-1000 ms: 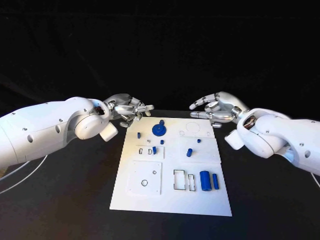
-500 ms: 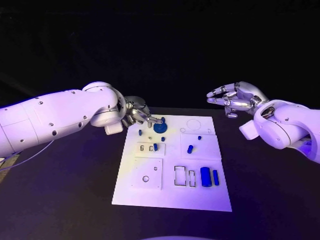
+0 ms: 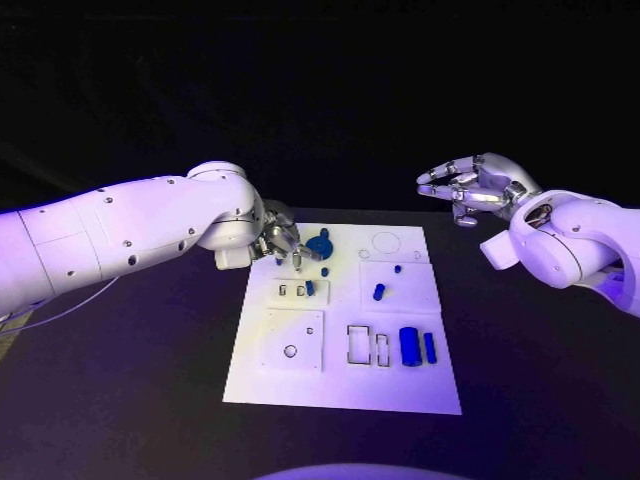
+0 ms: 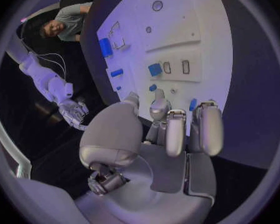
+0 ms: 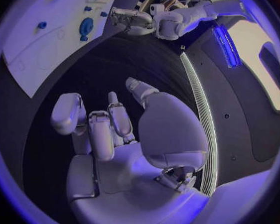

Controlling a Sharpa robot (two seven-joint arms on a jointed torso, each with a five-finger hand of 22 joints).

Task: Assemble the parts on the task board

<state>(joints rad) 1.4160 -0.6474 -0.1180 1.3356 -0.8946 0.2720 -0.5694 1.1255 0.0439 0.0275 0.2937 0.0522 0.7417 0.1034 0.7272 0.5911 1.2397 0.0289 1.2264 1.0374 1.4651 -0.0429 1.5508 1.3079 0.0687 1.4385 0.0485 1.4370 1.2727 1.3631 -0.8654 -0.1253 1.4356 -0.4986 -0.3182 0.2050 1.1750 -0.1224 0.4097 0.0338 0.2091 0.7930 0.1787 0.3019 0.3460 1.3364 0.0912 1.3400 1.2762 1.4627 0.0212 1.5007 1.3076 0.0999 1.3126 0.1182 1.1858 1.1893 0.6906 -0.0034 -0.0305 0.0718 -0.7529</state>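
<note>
While the head view looks down on the black table, the left hand hangs over the far-left corner of the task board, fingers pointing down at the plate. The round blue part lies just beside those fingers, toward the board's middle; whether they touch it cannot be told. Nearer the robot from that hand sit a small blue peg, another blue piece and, further off, two blue cylinders near the board's near edge. The right hand is raised well apart from the board, off its far-right corner, fingers loosely curled and separated, holding nothing.

In the left wrist view, the left hand has its fingers lying side by side, slightly apart, with nothing clasped between them; the task board spreads beyond the fingertips, with blue parts on it.

In the right wrist view, the right hand has its fingers spread and empty over bare table; the task board lies well beyond the fingertips, the round blue part on it and the left hand at its corner.
</note>
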